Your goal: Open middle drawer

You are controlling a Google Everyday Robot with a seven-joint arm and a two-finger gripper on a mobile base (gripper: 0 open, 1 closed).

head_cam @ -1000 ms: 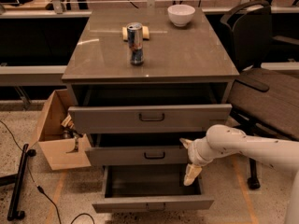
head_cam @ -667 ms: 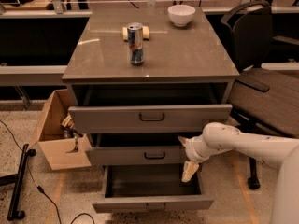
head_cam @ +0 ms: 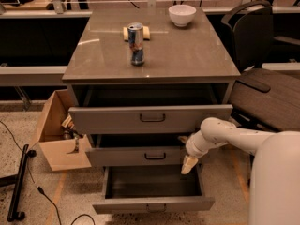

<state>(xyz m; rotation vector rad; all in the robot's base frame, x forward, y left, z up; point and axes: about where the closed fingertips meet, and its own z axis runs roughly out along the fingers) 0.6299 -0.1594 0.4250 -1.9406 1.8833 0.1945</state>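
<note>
One tabletop can [head_cam: 136,43], gripper [head_cam: 188,160] beside middle drawer [head_cam: 136,156]

The surface [head_cam: 187,55] is a flat grey-brown top. A can [head_cam: 136,43] stands upright on it. A small tan block [head_cam: 147,33] lies just behind the can. A white bowl [head_cam: 182,15] sits at the back. The end effector [head_cam: 188,161] is lower down, by the right end of the middle drawer [head_cam: 122,156].

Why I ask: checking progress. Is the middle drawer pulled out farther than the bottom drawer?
No, the bottom drawer sticks out farther than the middle drawer, where the end effector sits at its right end.
</note>
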